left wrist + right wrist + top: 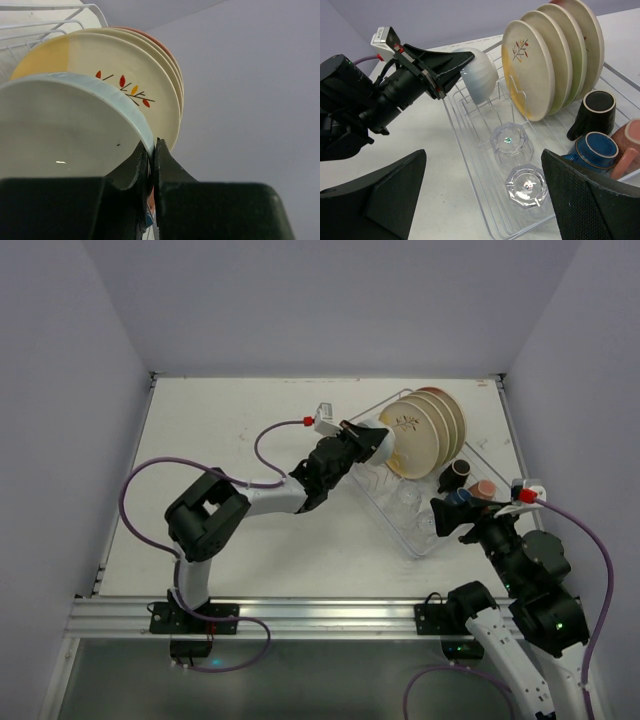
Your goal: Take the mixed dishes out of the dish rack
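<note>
Step in hand: taking out the small white bowl (480, 77).
- Left hand (465, 60) is closed almost fully, pinching the bowl's rim between its fingers. The bowl is tilted on edge over the end of the dish rack (385, 515), just in front of the front plate of the cream plates (530, 65). Cannot tell whether it is clear of the prongs.
- Right hand (484, 165) is spread wide and holds nothing, above the two clear glasses (508, 142), near the dark blue cup (595, 150).
- Nothing is set out on the table (220, 430) yet; judged an early stage.
- Next: lift the bowl straight off, swing left, set it on the table. Watch the plate.
</note>
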`<action>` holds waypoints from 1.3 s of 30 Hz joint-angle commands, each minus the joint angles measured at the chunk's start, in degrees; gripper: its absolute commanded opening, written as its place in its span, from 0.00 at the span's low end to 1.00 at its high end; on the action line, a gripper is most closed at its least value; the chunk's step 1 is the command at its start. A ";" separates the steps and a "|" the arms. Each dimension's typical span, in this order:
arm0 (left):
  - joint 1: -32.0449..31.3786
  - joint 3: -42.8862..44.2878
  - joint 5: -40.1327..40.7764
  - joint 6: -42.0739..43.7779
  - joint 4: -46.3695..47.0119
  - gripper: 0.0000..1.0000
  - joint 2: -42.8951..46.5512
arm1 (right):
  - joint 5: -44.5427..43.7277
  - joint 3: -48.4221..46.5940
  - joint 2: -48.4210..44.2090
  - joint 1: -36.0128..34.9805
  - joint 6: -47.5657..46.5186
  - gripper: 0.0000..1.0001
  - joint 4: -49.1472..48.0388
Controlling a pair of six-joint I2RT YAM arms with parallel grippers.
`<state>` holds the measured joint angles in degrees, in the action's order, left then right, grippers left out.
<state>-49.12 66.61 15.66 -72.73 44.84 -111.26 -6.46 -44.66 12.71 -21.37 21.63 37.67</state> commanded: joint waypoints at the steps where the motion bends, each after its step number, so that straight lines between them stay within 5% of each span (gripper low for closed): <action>1: 0.17 0.80 0.43 3.81 4.82 0.00 4.29 | -0.31 -0.60 0.21 0.01 -0.36 0.99 -1.55; 11: -0.18 6.23 4.82 24.80 -13.97 0.00 15.28 | -0.66 -0.86 -0.32 0.01 0.26 0.99 -1.28; 16: 0.34 11.70 12.26 36.24 -33.80 0.00 19.93 | -0.22 -0.86 -1.46 0.01 0.08 0.99 -1.46; 21: 8.06 18.97 12.12 37.83 -54.48 0.00 20.65 | 0.74 -1.13 -0.93 0.01 0.52 0.99 -2.77; 25: 22.00 28.98 6.09 38.09 -73.71 0.00 14.68 | 3.64 -1.30 1.43 0.01 0.61 0.99 -2.25; 31: 38.01 43.94 -0.08 42.23 -88.15 0.00 0.63 | 4.70 0.10 1.09 0.01 0.17 0.99 -2.43; 34: 42.78 51.84 -5.09 43.54 -92.37 0.00 -8.24 | 5.40 -0.77 1.00 0.01 -0.18 0.99 -1.81; 39: 44.90 72.52 -0.98 47.94 -103.72 0.00 -22.84 | 7.50 -1.39 0.04 0.01 -0.01 0.99 -1.54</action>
<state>-3.84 131.00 15.86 -30.20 -50.19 -132.05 -1.74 -44.66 13.41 -21.37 21.87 37.39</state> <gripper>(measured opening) 0.040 0.989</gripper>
